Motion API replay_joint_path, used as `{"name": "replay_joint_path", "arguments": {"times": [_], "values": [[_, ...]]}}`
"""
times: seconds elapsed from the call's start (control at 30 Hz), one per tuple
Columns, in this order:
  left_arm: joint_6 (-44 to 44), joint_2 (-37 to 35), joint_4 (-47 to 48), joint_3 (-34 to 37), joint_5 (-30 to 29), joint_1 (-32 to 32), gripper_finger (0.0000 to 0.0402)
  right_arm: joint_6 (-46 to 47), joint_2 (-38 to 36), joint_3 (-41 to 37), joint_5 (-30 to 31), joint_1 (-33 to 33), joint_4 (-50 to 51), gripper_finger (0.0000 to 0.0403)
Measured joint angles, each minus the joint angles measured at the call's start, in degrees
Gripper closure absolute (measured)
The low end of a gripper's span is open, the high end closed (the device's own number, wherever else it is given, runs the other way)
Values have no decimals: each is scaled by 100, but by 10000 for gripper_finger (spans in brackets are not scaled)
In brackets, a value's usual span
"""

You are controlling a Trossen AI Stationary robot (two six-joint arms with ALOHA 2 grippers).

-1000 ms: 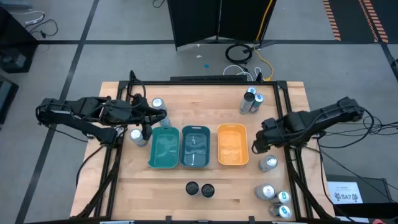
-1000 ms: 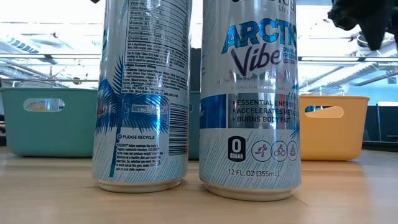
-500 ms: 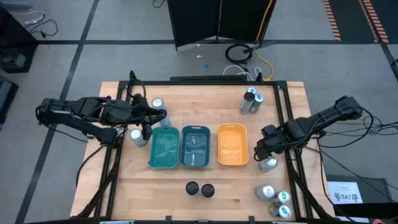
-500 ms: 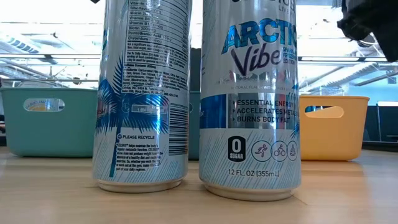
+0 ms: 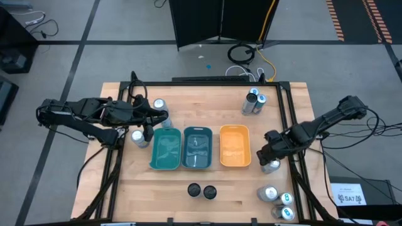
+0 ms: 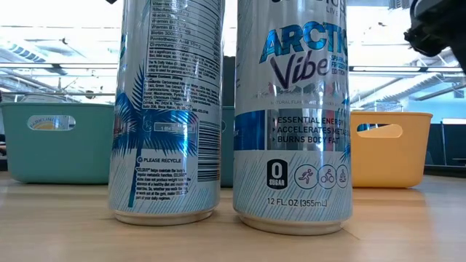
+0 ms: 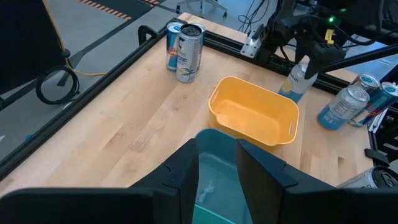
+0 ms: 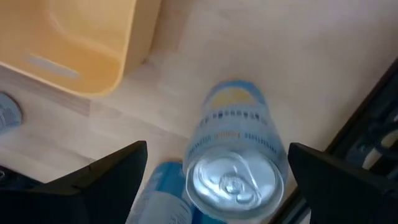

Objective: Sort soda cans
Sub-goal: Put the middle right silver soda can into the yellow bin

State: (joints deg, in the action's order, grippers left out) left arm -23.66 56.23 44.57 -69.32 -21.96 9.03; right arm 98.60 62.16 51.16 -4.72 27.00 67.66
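Soda cans stand about the table. One silver and blue can (image 5: 272, 166) stands upright to the right of the orange tray (image 5: 235, 146). My right gripper (image 5: 269, 155) hovers open over it, pointing down. In the right wrist view its fingers stand on either side of the can's top (image 8: 235, 177) without touching. My left gripper (image 5: 150, 127) waits over the far left corner of the teal tray (image 5: 164, 150), its fingers (image 7: 186, 171) close together with nothing between them. A darker teal tray (image 5: 197, 148) sits in the middle.
Two cans (image 5: 254, 102) stand at the far right. Two more stand at the left (image 5: 158, 105) (image 5: 139, 139). A dark-topped pair (image 5: 201, 191) is near the front edge and fills the low view (image 6: 291, 109). Several cans (image 5: 277, 201) crowd the near right corner, nearer the front edge than my right gripper.
My right gripper has come down and gone toward the near right of the table. It has moved from beside the orange tray to over the single can, staying open. The can has not moved.
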Motion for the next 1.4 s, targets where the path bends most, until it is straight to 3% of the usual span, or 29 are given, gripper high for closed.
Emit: {"name": "replay_joint_path", "arguments": {"times": [0.5,1.0,1.1,1.3,1.4], "values": [[2,0,-2,0,0,0,285,278,656,0,-317,462,-20,22],[-2,0,-8,0,-2,0,285,143,917,0,-305,472,-19,27],[-2,0,-10,0,-2,0,285,154,917,0,-314,472,-17,46],[-2,0,-10,0,-2,-1,285,165,910,7,-313,472,-4,128],[-4,0,-10,0,-2,0,285,141,910,7,-310,472,-4,129]]}}
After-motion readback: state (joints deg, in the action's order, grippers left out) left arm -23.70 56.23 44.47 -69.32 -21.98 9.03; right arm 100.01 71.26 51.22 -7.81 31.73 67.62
